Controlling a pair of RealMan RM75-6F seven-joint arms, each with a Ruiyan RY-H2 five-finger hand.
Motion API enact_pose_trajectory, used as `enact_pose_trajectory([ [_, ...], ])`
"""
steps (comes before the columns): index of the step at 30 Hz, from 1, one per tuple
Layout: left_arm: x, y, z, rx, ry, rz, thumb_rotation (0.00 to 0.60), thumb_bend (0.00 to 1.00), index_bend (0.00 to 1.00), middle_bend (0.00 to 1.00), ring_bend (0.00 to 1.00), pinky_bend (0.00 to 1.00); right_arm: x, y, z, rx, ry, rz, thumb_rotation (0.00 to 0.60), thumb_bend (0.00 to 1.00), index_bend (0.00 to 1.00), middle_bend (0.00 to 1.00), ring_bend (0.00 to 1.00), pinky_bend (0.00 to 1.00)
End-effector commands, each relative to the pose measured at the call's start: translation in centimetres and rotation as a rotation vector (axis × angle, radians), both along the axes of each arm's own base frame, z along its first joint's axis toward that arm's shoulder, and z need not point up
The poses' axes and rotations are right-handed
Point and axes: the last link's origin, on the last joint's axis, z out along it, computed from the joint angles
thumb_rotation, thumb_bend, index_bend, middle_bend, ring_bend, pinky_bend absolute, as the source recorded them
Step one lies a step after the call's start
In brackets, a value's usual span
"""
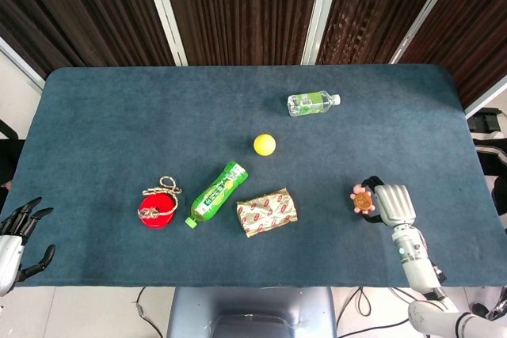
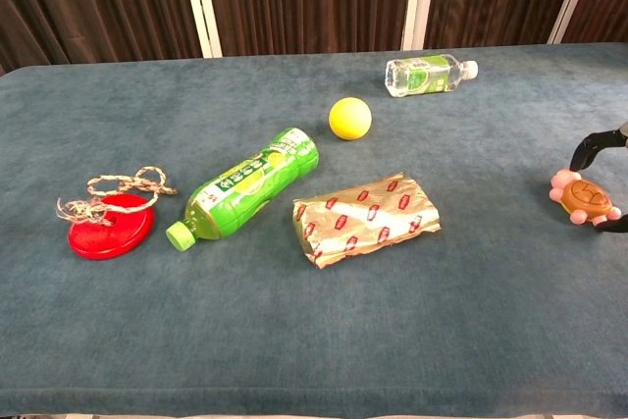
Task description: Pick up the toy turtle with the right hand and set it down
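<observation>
Toy turtle (image 1: 363, 199): we are curling our right hand's (image 1: 392, 204) fingers around it at the table's right, securing the lift.

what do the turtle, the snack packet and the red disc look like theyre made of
Toy turtle: probably soft rubber or plastic, judging by its smooth, matte pink feet and brown shell.
Snack packet: metallised foil film, given its crinkled, shiny gold surface with red print.
Red disc: likely hard plastic, being glossy and evenly coloured; the rope lying on it looks like twisted natural fibre.
</observation>
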Motion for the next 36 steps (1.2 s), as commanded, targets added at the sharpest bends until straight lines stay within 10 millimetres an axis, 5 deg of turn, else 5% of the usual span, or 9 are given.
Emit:
enact_pose_trajectory([
  [1, 0.0, 0.1, 0.0, 0.000, -0.001, 0.003, 0.600, 0.39, 0.20, 0.06, 0.10, 0.23, -0.1, -0.2, -0.6, 0.002, -0.005, 0.004, 0.600, 0.04, 0.53, 0.44, 1.00, 0.95],
  [15, 0.0, 0.1, 0.1, 0.006, -0.005, 0.002, 0.600, 0.39, 0.20, 0.06, 0.10, 0.23, -0.9, -0.7, -0.8, -0.068, -0.032, 0.057, 0.600, 0.25, 1.00, 0.80, 1.00, 1.00],
  [22, 0.0, 0.1, 0.1, 0.007, -0.004, 0.001, 0.600, 0.39, 0.20, 0.06, 0.10, 0.23, -0.5, -0.5, -0.1, -0.102, -0.074, 0.130, 0.600, 0.48, 1.00, 0.84, 1.00, 1.00],
  [36, 0.0, 0.2, 0.1, 0.006, -0.002, 0.000, 0.600, 0.39, 0.20, 0.06, 0.10, 0.23, 0.3, 0.3, 0.6, -0.132, -0.133, 0.200, 0.600, 0.54, 1.00, 0.84, 1.00, 1.00],
])
